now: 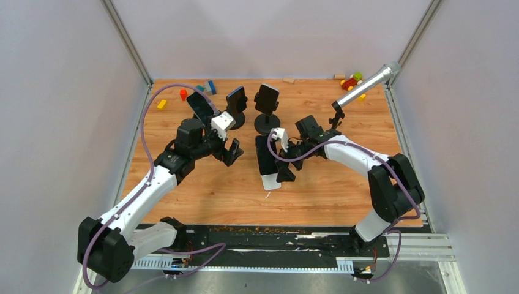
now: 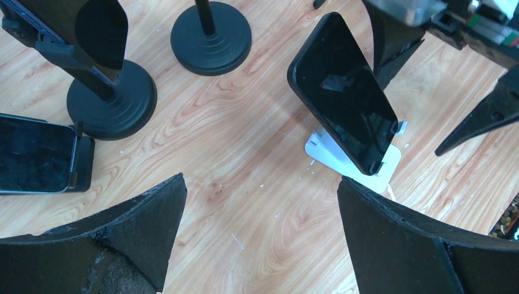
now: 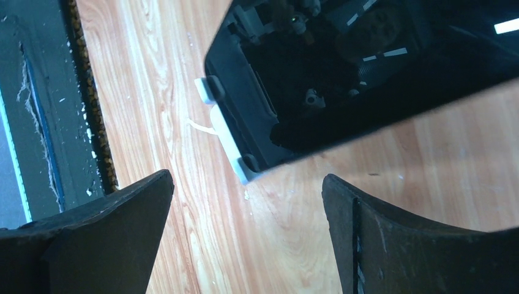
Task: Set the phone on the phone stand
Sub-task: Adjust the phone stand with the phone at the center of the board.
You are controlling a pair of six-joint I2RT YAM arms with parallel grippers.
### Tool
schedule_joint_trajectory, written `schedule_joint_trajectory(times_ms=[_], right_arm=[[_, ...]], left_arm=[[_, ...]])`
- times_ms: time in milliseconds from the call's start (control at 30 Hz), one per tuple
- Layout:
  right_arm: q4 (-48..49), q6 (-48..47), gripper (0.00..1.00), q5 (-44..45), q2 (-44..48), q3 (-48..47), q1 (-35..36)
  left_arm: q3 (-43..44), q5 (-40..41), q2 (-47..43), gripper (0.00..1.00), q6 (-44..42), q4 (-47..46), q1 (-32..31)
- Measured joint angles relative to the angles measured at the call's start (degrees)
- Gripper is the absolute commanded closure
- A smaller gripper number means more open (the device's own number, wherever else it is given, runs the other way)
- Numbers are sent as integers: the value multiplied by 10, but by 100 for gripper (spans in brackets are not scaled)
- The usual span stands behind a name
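**Phone leaning on the stand, right hand closest**

Starting at the near edge, we are seeing both hands hanging over the worktop (image 1: pixel 330 197) with nothing in them. The right hand (image 1: pixel 284 166) is spreading its fingers wide and sitting just beside the phone (image 1: pixel 265 154), on the phone's right. The left hand (image 1: pixel 231 152), also fully spread, is hovering on the other side with bare wood between, so the right arm is the nearer one.

The phone is lying with its long axis running near to far. Its lower end is resting against the two lips of the white stand (image 1: pixel 272 182), and its upper end is pointing toward the far side. From the right wrist we are looking at that lower end, ahead of the fingertips and not between them.

We are judging the phone as seated, so the coming move is probably calling for the right hand to back away sideways without nudging it. Farther back, black stands (image 1: pixel 267 122) are holding other phones (image 1: pixel 267 98).
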State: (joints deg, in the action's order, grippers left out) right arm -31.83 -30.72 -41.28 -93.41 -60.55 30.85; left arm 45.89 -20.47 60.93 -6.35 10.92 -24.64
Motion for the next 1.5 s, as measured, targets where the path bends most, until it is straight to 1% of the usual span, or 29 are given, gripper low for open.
schedule_joint_trajectory(times_ms=[267,533,667,833,1000,1200,1500], right_arm=[[45,47,7,6,33,14,-38],[67,42,8,19,58,28,-83],[73,-2,11,65,61,40,-104],[78,-75,15,136,59,45,-105],[89,-144,15,192,29,38,-111],[86,-199,17,234,-32,5,-143],[86,-245,18,261,-67,-20,-184]], left_arm=[[0,0,0,0,0,0,0],[0,0,0,0,0,0,0],[0,0,0,0,0,-1,0],[0,0,0,0,0,-1,0],[0,0,-1,0,0,-1,0],[0,0,-3,0,0,-1,0],[0,0,-5,0,0,-1,0]])
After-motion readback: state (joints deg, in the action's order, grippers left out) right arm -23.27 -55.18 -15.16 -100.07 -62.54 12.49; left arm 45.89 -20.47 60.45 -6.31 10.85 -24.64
